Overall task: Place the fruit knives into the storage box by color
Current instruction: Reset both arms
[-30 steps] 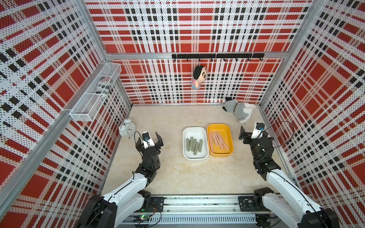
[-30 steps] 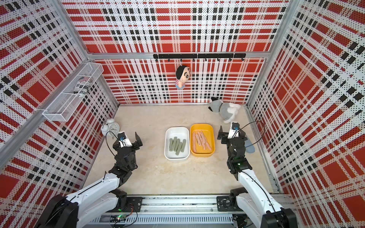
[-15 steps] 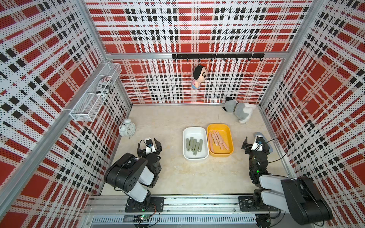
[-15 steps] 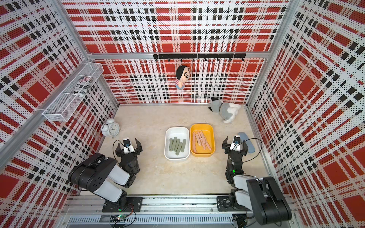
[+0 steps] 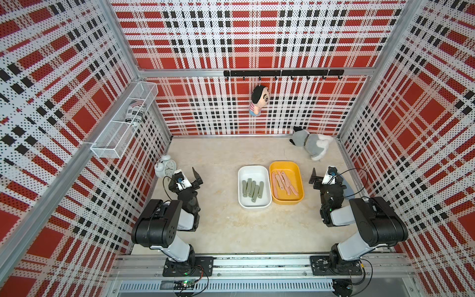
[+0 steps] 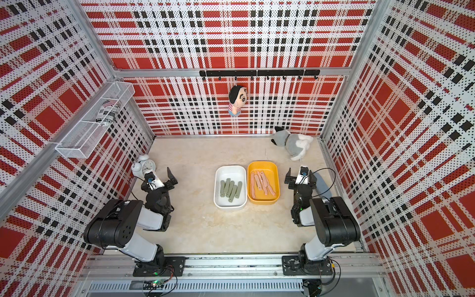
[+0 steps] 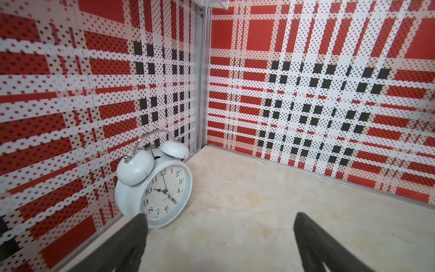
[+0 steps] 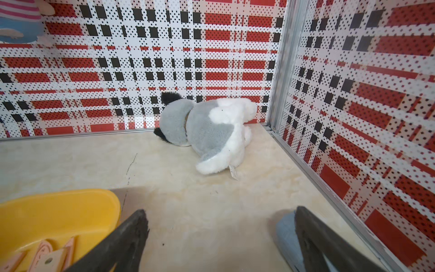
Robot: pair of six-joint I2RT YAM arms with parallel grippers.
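Observation:
In both top views, several sage green fruit knives [image 5: 253, 191] [image 6: 231, 190] lie in the white storage box [image 5: 253, 169] [image 6: 230, 169]. Several salmon pink fruit knives [image 5: 284, 183] [image 6: 262, 183] lie in the yellow storage box [image 5: 284, 164] [image 6: 262, 164] beside it. My left gripper [image 5: 183, 176] [image 6: 156, 177] [image 7: 220, 215] is open and empty, left of the boxes and next to a white alarm clock [image 7: 162, 190]. My right gripper [image 5: 329, 174] [image 6: 301, 174] [image 8: 220, 209] is open and empty, right of the yellow box [image 8: 58, 212], where pink knife ends [image 8: 47, 256] show.
The alarm clock [image 5: 165, 167] stands by the left wall. A grey and white plush dog [image 5: 312, 145] [image 8: 207, 129] lies at the back right corner. A flat blue object [image 6: 321, 182] [image 8: 286, 230] lies under the right gripper. A wire basket [image 5: 123, 123] and a hanging doll [image 5: 258, 101] are on the walls.
Both arms have folded back toward the front rail, leaving the grippers about as far from the front as before. Both grippers stayed open. The knives and boxes have not moved.

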